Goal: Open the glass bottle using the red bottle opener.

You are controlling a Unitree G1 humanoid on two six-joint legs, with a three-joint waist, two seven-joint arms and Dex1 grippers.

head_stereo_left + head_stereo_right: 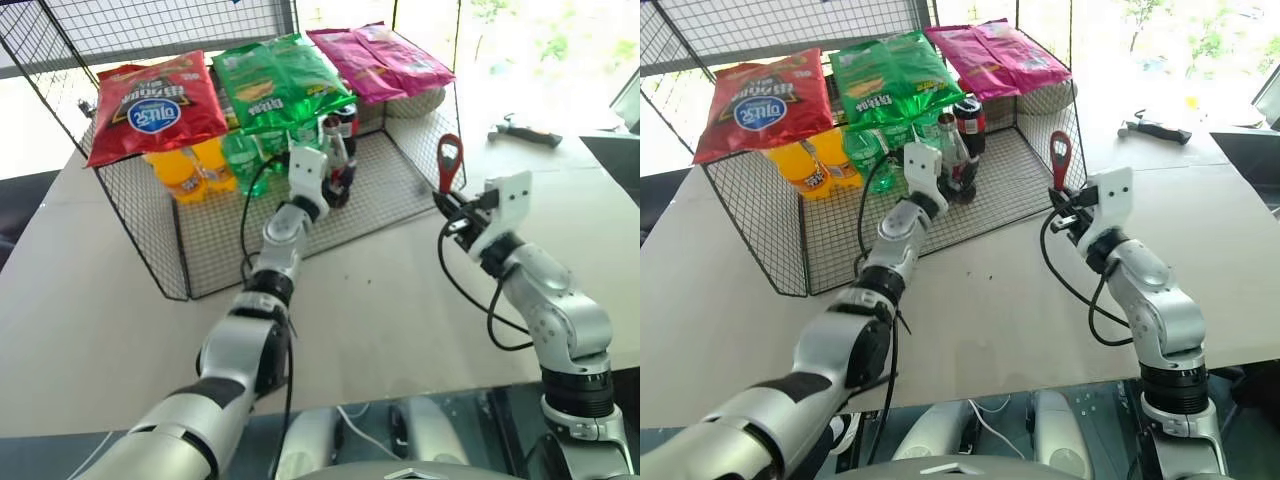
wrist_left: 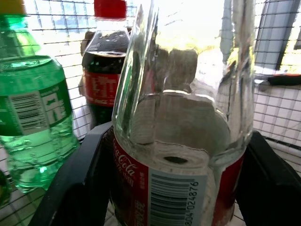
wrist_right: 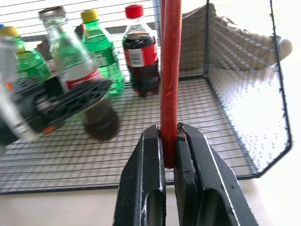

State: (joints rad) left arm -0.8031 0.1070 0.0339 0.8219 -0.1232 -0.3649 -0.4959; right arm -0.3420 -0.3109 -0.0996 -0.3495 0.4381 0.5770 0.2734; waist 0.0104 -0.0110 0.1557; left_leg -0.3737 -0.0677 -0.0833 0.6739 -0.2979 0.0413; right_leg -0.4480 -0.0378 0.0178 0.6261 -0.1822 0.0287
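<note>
Left gripper [image 3: 70, 101] fingers straddle glass bottle [image 2: 181, 141]; right gripper [image 3: 171, 150] clamps red bottle opener [image 1: 450, 160] upright.

Head views look down over the table [image 1: 400, 300]; wrist views sit close, sharing the glass bottle [image 2: 178, 141].

Snack bags [image 1: 275, 80] atop wire rack [image 1: 150, 230]

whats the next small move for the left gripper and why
Probably draw the left gripper back out of the wire rack with the small clear glass bottle: its black fingers flank the red label, and the right gripper already holds the flat red bottle opener upright.
</note>
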